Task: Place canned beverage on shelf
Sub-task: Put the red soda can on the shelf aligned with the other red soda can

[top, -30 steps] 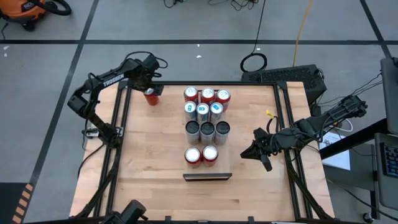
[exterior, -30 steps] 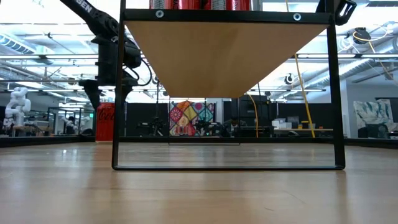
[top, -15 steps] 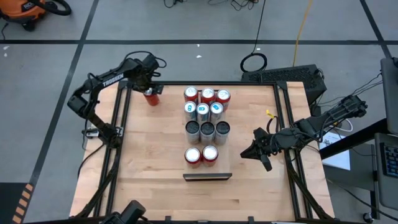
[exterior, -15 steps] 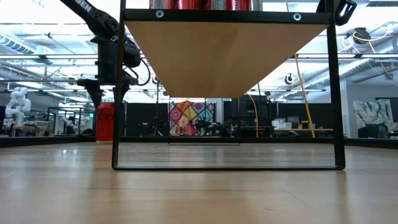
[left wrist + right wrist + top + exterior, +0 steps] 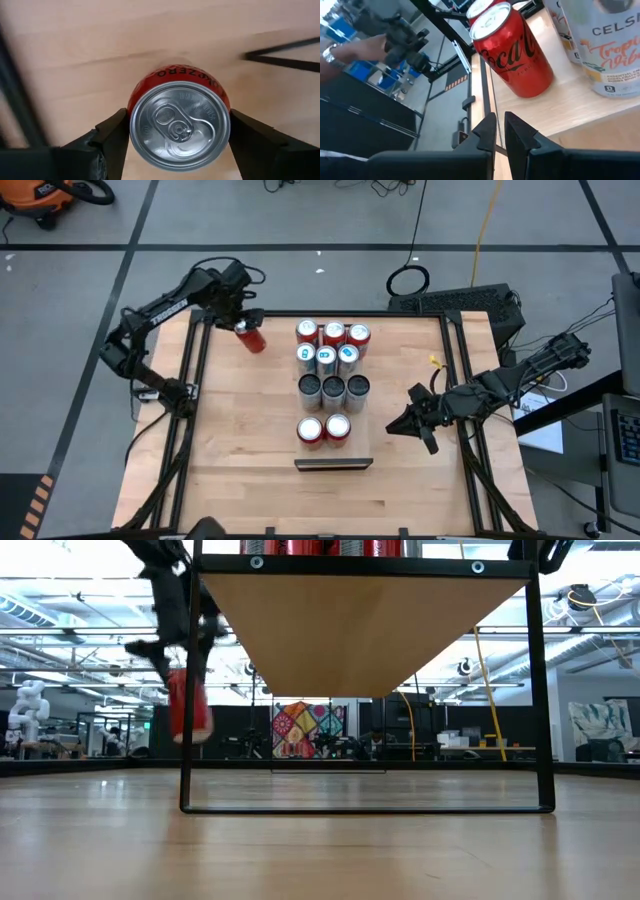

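A red can (image 5: 179,125) is held in the left gripper (image 5: 177,137), with 1 finger pressed against each side of it. In the low view the can (image 5: 187,703) hangs clear of the tabletop (image 5: 320,840), leaning a little off upright, so its long axis is close to vertical but tilted. In the high view it (image 5: 251,336) is seen at the far left corner of the tabletop (image 5: 240,430), just beside the far end of the shelf (image 5: 383,395) and to its left.

The coming move is judged to turn on 1 relation: the shelf lies to the right of the held can and nearer the camera side, and its board (image 5: 360,630) stands raised on a black frame, so the can must be carried up and across. The left arm is plainly the nearer one (the can is already in its grip).

On the shelf 11 cans are counted in rows: 2 red ones (image 5: 324,428) nearest, then 3 dark-topped (image 5: 333,389), 3 with blue tabs (image 5: 325,357), and 3 red (image 5: 334,332) farthest. 1 place beside the near pair looks free.

The right gripper (image 5: 403,423) waits closed and empty near the right side of the shelf's near end.
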